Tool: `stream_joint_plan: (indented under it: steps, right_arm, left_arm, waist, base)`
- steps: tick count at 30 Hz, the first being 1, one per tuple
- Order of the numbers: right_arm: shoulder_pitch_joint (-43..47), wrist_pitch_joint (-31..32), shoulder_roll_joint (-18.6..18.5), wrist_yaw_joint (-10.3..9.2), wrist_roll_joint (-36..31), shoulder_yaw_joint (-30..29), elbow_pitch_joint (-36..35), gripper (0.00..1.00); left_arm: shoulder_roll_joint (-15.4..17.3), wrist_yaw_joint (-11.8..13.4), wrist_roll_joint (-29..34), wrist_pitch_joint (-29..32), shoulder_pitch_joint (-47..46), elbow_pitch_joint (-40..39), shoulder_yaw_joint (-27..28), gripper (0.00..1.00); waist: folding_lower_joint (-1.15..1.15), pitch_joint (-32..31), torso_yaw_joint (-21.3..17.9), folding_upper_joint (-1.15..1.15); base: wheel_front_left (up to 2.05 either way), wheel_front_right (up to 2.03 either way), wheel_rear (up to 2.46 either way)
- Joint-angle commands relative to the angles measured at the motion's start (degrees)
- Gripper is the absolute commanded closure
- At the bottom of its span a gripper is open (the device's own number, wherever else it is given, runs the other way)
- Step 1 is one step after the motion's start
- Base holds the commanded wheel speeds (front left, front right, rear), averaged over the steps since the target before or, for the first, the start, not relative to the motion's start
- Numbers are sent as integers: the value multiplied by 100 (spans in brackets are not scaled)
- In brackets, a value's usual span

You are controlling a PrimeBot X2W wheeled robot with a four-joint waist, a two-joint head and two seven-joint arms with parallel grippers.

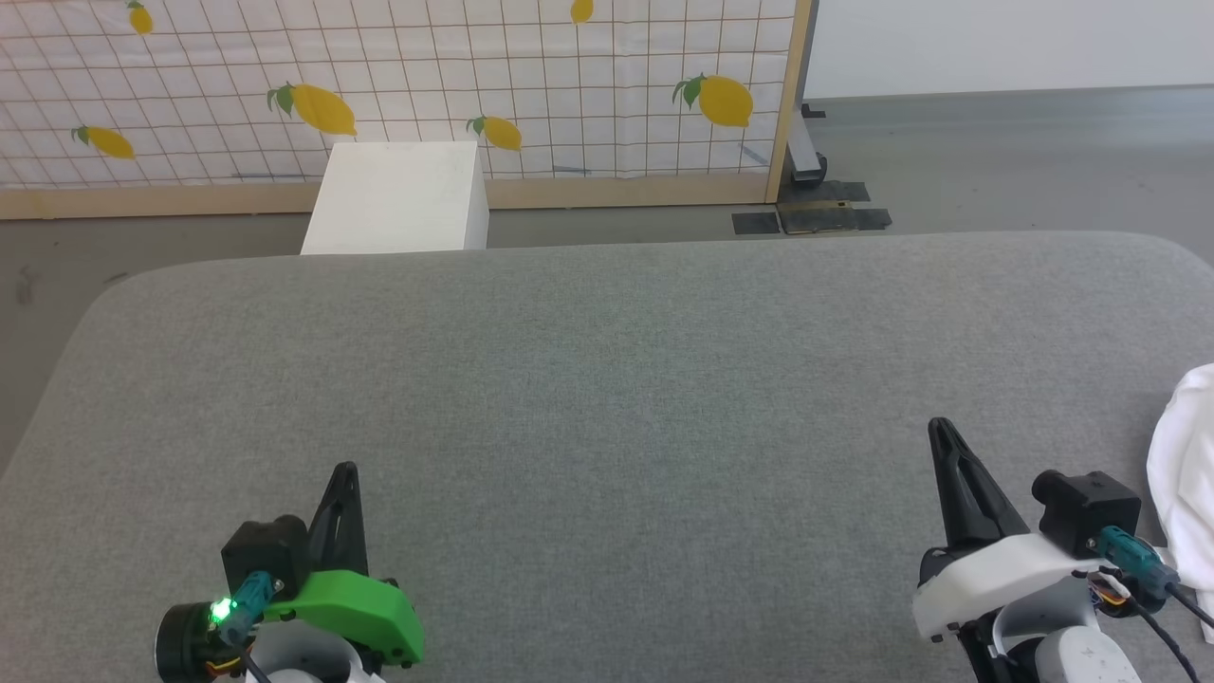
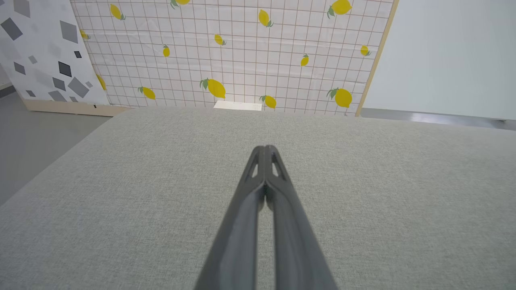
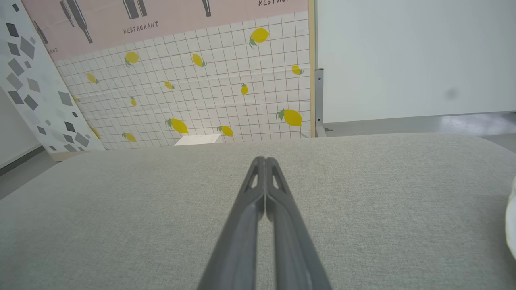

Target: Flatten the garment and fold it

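The garment (image 1: 1181, 474) is a bunched white cloth lying at the right edge of the grey padded surface, mostly cut off by the head view's edge; a sliver of the garment (image 3: 512, 225) shows at the right wrist view's right edge. My right gripper (image 1: 939, 432) hovers just left of it, fingers pressed together and holding nothing. In its own view the right gripper (image 3: 265, 160) is shut over bare fabric. My left gripper (image 1: 347, 471) stands at the lower left, far from the garment. Seen along its fingers, the left gripper (image 2: 265, 149) is shut and empty.
The grey padded table (image 1: 607, 379) spreads wide between the arms. Behind its far edge stands a rigid white box (image 1: 398, 197) against a lemon-print gridded panel (image 1: 474, 85). Grey floor lies left and beyond; a metal stand foot (image 1: 806, 171) sits at the panel's right end.
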Motion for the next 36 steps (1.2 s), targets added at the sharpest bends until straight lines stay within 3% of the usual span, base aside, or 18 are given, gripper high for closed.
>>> stream_joint_plan:
  steps: [1, 36]
  right_arm:
    - [67, 19, 3, -2, -63, 4, -58, 100]
    - [163, 292, 7, -4, -416, 13, -450, 100]
  left_arm:
    - [-24, -24, 90, 27, 26, -39, 11, 100]
    - [-114, -95, 428, 352, 68, -403, 106, 100]
  waist:
    - [0, 2, 1, 11]
    - [0, 56, 13, 27]
  base:
    - [0, 0, 0]
    - [0, 0, 0]
